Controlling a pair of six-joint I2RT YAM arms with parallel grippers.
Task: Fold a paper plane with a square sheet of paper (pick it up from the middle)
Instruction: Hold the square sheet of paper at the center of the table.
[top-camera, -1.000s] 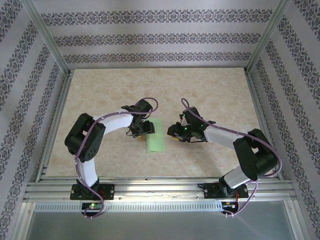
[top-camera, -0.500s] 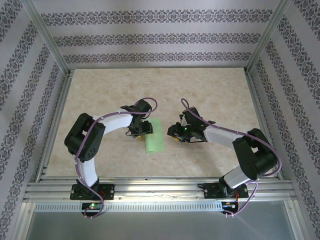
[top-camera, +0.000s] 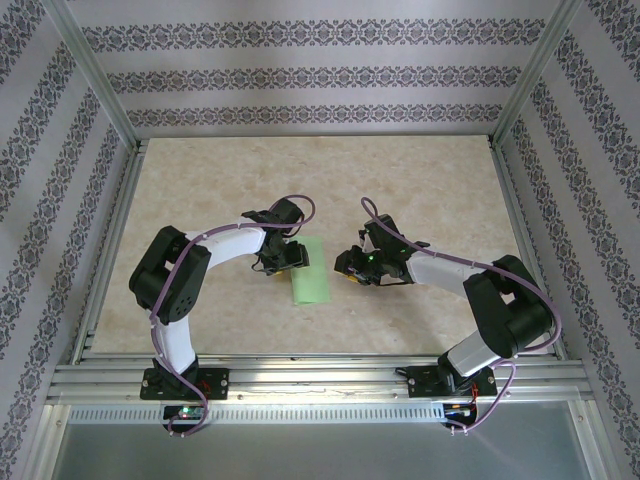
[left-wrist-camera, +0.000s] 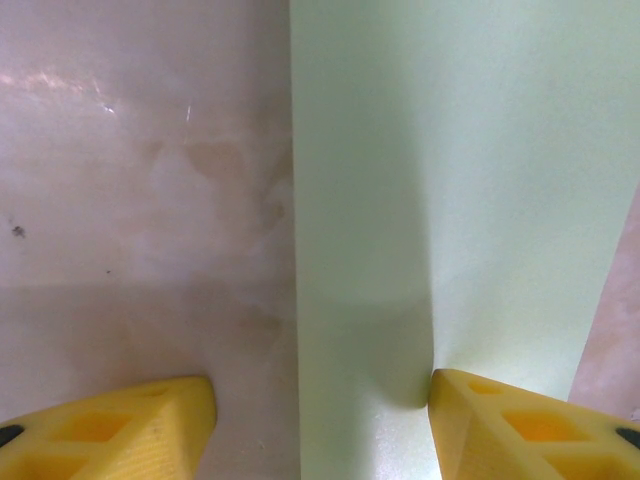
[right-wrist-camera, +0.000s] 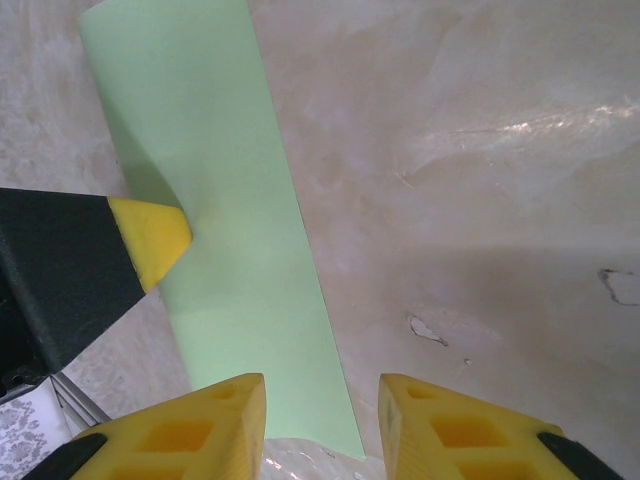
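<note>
The sheet of paper (top-camera: 312, 272) is pale green and lies on the table folded into a long narrow strip, not a pointed paper plane. My left gripper (top-camera: 283, 258) is open and straddles the strip's left long edge (left-wrist-camera: 296, 200). One yellow fingertip (left-wrist-camera: 520, 425) presses on the paper (left-wrist-camera: 480, 170) and dents it; the other fingertip (left-wrist-camera: 120, 430) rests over bare table. My right gripper (top-camera: 346, 265) is open on the strip's other side. In the right wrist view its fingers (right-wrist-camera: 205, 430) stand either side of the paper's (right-wrist-camera: 220, 200) near right edge, gripping nothing.
The marbled beige tabletop (top-camera: 420, 180) lies inside an aluminium frame (top-camera: 300, 375) with patterned walls around it. A small chipped mark (right-wrist-camera: 425, 330) shows on the table surface to the right of the paper. There is free table behind and beside both arms.
</note>
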